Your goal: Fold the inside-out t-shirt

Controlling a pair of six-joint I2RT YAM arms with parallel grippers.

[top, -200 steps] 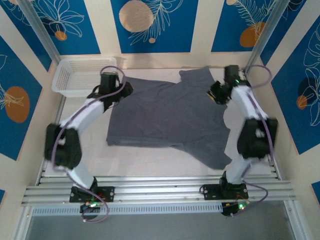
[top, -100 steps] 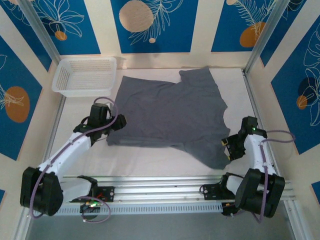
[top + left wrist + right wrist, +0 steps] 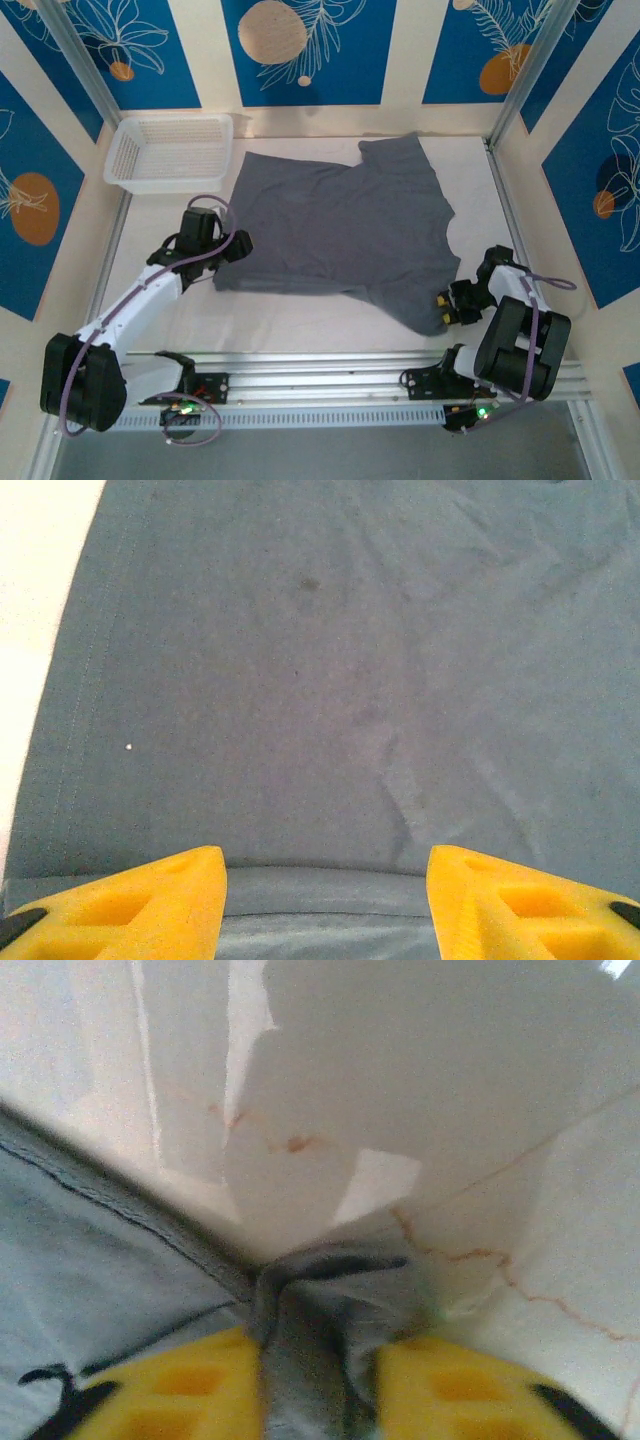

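The inside-out t-shirt [image 3: 340, 225] lies spread flat on the white table, dark grey, with one sleeve toward the back and one toward the near right. My left gripper [image 3: 232, 247] sits at the shirt's near left corner. In the left wrist view its yellow fingers [image 3: 130, 905] stand wide apart, open, over flat t-shirt fabric [image 3: 330, 680] with a hem band between them. My right gripper [image 3: 443, 303] is at the near right sleeve tip. In the right wrist view this gripper [image 3: 320, 1380] is closing on a bunched fold of the t-shirt [image 3: 330, 1290].
A white mesh basket [image 3: 165, 183] stands at the back left, just beyond the shirt's far left corner. Aluminium rails [image 3: 320, 375] run along the near edge in front of the arm bases. White table surface [image 3: 300, 320] lies between the shirt and the rails.
Both arms drew back from the shirt's far corners to its near edge. Over the last half second the right gripper moved left onto the sleeve tip and began closing on it; the left barely moved.
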